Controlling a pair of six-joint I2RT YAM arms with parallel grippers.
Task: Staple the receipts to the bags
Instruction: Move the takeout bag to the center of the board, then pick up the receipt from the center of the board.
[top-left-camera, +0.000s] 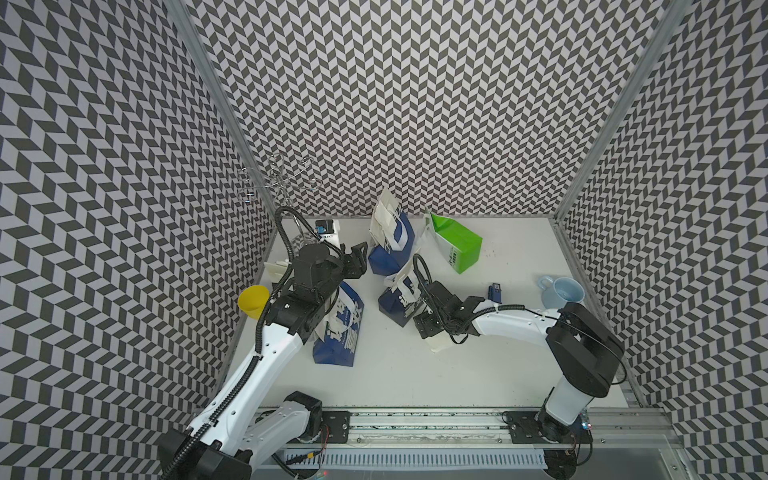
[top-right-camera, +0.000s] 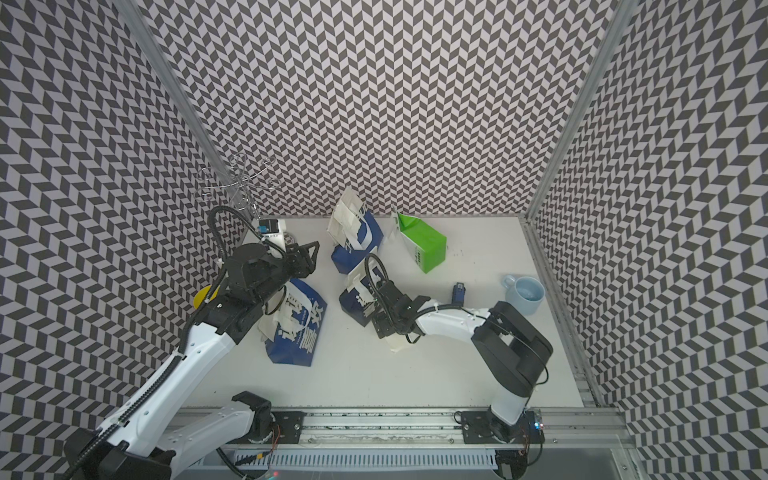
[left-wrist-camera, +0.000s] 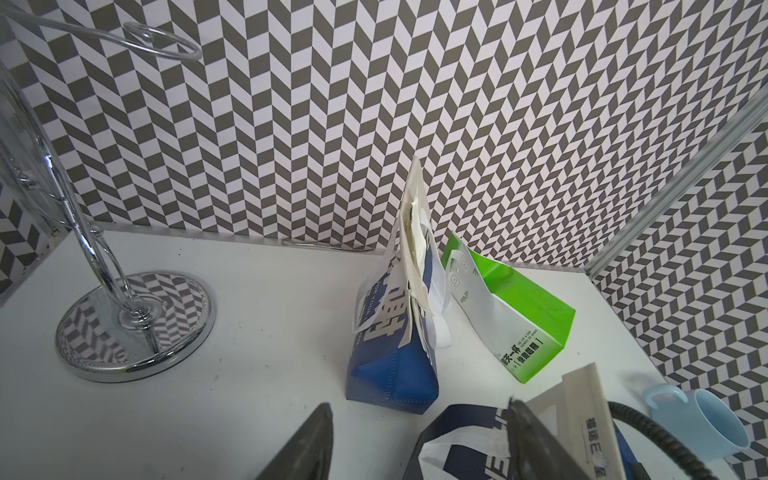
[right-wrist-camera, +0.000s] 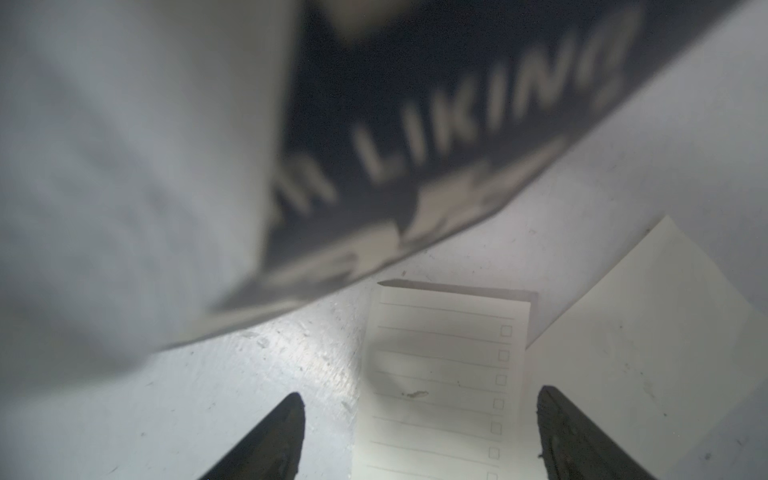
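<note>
My right gripper (right-wrist-camera: 419, 432) is open and points down at the table. A lined cream receipt (right-wrist-camera: 444, 374) lies flat between its fingers, ungripped, and a plain slip (right-wrist-camera: 648, 332) lies beside it. Just beyond them stands a dark blue bag (right-wrist-camera: 415, 104) (top-left-camera: 397, 301). In both top views a second blue bag (top-left-camera: 392, 249) (top-right-camera: 357, 251) stands at the back, a green bag (top-left-camera: 457, 245) (top-right-camera: 424, 245) to its right, and a third blue bag (top-left-camera: 340, 332) lies flat under my left arm. My left gripper (top-left-camera: 357, 257) (left-wrist-camera: 419, 440) hangs open and empty above the table.
A blue-black stapler (top-left-camera: 494, 293) lies right of the right wrist, with a light blue mug (top-left-camera: 563, 291) beyond it. A chrome wire stand (left-wrist-camera: 137, 324) occupies the back left corner. At the left edge sits a yellow cup (top-left-camera: 253, 301).
</note>
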